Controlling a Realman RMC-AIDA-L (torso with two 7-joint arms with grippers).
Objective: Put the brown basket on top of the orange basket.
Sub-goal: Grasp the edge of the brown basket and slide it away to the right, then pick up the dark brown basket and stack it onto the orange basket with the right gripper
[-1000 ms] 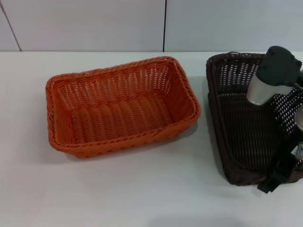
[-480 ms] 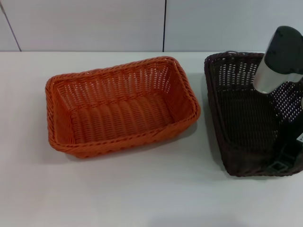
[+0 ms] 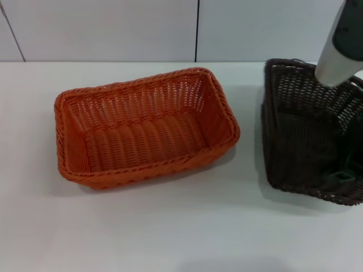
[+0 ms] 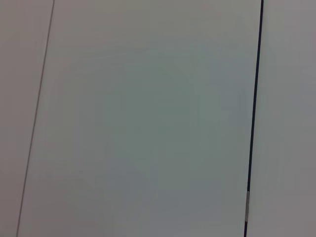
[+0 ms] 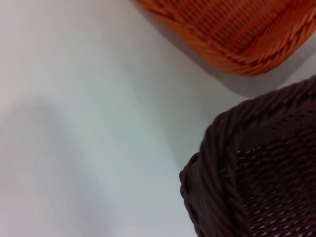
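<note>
Two baskets sit on the white table (image 3: 170,238), and everything now turns on how they lie to each other. Over on the robot's right, the brown basket (image 3: 303,141) is tipped up, its near rim raised and its floor slanting, so it looks partly off the tabletop rather than resting flat. The right arm (image 3: 343,42) comes down from above into that basket's far right side, and the right gripper (image 3: 340,177) shows only as a dark shape behind the weave at the near right corner. I'd judge it has the rim there, given the tilt, but I can't actually see how the fingers stand, so I won't call it.

To the left sits the orange basket (image 3: 144,127), flat on the table, open side up, well apart from the brown one with bare table between them. Its long axis runs roughly left to right with a slight skew, far corner toward the right. The brown basket's long axis runs more front to back. So the carry goes leftward, and I'd expect a turn is needed to line up the two long sides before it can settle on top.

From the right wrist view, the brown braided rim fills the near corner and the orange rim (image 5: 237,39) lies just across a strip of table.

No left arm anywhere in the head view; its wrist camera shows only a blank pale panel (image 4: 148,123).
</note>
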